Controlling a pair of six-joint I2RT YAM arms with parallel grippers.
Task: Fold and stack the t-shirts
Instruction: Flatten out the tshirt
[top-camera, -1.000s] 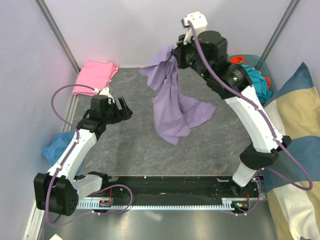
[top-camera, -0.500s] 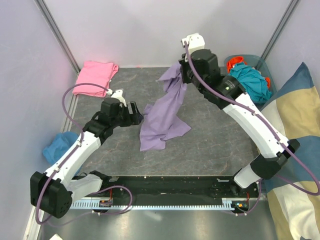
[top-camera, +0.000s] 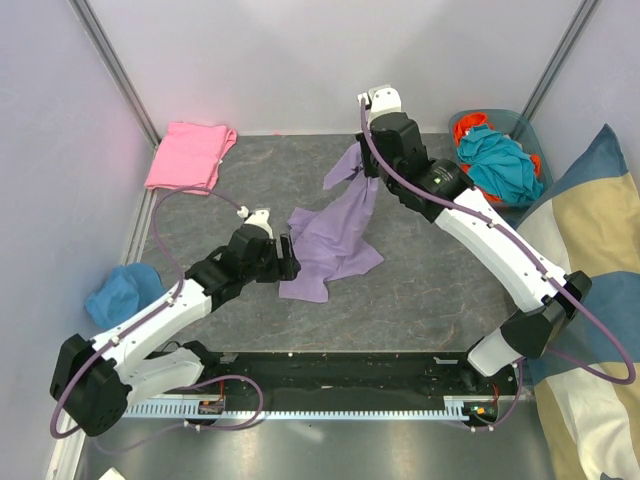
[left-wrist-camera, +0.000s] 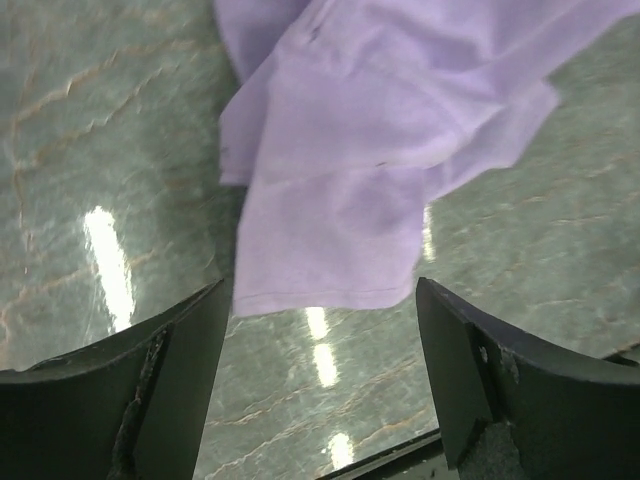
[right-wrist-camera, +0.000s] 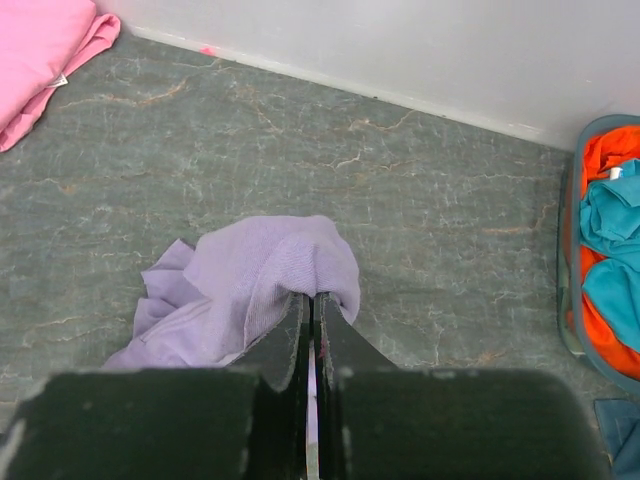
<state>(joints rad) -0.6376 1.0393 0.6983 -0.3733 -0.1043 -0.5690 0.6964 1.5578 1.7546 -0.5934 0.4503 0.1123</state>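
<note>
The lavender t-shirt (top-camera: 335, 240) hangs crumpled from my right gripper (top-camera: 358, 168), its lower part spread on the grey table. In the right wrist view the right gripper (right-wrist-camera: 312, 296) is shut on a bunched fold of the lavender t-shirt (right-wrist-camera: 255, 275). My left gripper (top-camera: 290, 258) stands open at the shirt's near left corner. In the left wrist view the left gripper (left-wrist-camera: 320, 300) straddles the hem of the lavender t-shirt (left-wrist-camera: 350, 200) without touching it. The pink t-shirt (top-camera: 188, 155) lies folded at the far left corner, also seen in the right wrist view (right-wrist-camera: 40, 50).
A bin (top-camera: 522, 120) of teal and orange cloths (top-camera: 500, 165) stands at the far right. A blue cloth (top-camera: 118, 293) lies off the table's left edge. The striped cushion (top-camera: 590, 290) leans at the right. Walls close the back and left.
My right gripper has lowered the lavender t-shirt, so its lower part now rests on the table. My left arm has swung right to the shirt's near corner, jaws narrowing slightly.
</note>
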